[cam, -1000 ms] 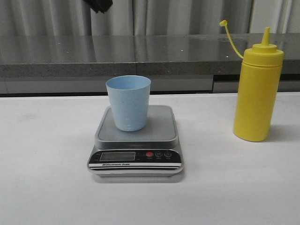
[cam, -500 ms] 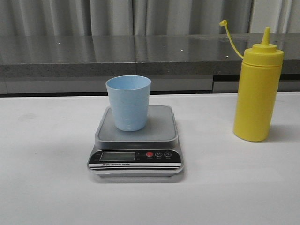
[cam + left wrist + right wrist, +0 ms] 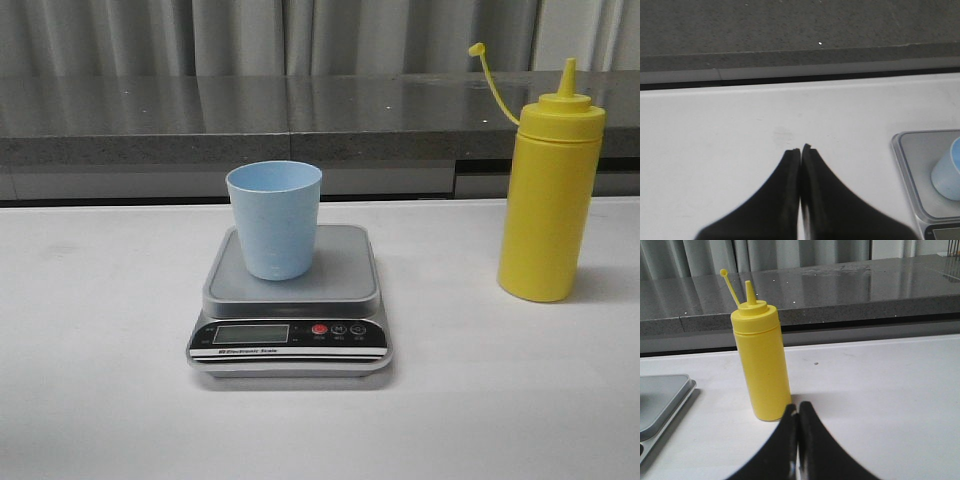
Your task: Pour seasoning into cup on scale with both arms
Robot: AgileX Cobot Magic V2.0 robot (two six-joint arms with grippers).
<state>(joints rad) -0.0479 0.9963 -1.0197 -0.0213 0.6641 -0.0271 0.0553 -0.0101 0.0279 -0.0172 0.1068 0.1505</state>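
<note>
A pale blue cup (image 3: 274,218) stands upright on the silver-grey scale (image 3: 345,280) at the table's middle. The yellow seasoning bottle (image 3: 549,195) stands upright to the right, its cap hanging off a thin tether. No arm shows in the front view. In the left wrist view my left gripper (image 3: 801,148) is shut and empty over bare table, with the scale (image 3: 917,160) and cup (image 3: 947,171) off to one side. In the right wrist view my right gripper (image 3: 797,405) is shut and empty, just short of the bottle (image 3: 761,362).
A grey stone counter (image 3: 300,115) with curtains behind it runs along the back of the white table (image 3: 100,350). The scale's corner (image 3: 662,397) shows beside the bottle in the right wrist view.
A dark arm part at the top of the front view earlier has left the frame. Cup, scale and bottle have not moved.
</note>
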